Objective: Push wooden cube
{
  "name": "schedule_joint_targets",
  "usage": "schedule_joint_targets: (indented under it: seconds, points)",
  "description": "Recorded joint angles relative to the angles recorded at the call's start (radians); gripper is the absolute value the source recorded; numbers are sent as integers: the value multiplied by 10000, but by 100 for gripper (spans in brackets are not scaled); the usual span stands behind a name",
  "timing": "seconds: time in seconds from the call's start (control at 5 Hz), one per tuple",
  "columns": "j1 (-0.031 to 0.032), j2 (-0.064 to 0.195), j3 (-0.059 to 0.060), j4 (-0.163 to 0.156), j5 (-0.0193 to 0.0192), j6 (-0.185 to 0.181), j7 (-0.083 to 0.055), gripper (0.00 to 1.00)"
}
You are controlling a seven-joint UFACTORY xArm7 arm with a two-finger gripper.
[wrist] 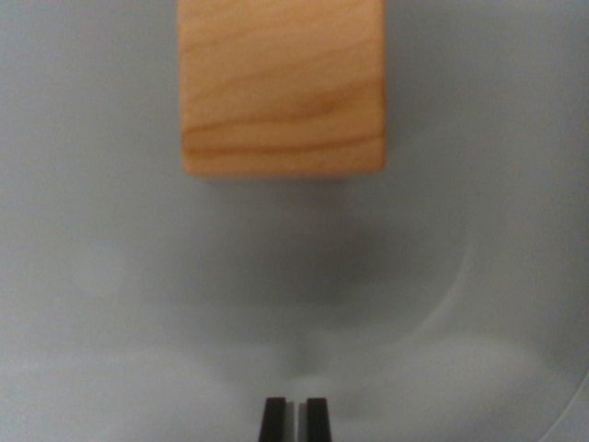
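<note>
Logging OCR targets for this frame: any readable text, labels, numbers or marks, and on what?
None. The cube shows only wood grain, no print. The grey surface is bare of markings. The claw tips are plain black, no label in view.

surface [101, 276]: plain pale grey | light: soft, diffuse | shadow: faint

Pale grey surface [110, 276] filled wrist view; wooden cube [281, 87] sat on it at 12 o'clock, soft shadow beneath at centre.
</note>
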Motion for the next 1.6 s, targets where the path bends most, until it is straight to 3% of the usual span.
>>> schedule_joint_targets:
  seconds: [0.2,0.4,0.6,0.8,1.0,1.2,1.4,1.6]
  points:
    - [0,0,0,0,0,0,0,100]
    - [36,237,47,311,87,80,10,100]
    - [36,237,47,311,87,80,10,100]
    - [79,516,103,678,190,175,21,100]
    - [79,516,103,678,190,175,21,100]
    - [127,829,166,1089,305,282,34,100]
    - [127,829,166,1089,305,282,34,100]
    - [179,1168,234,1533,430,396,48,100]
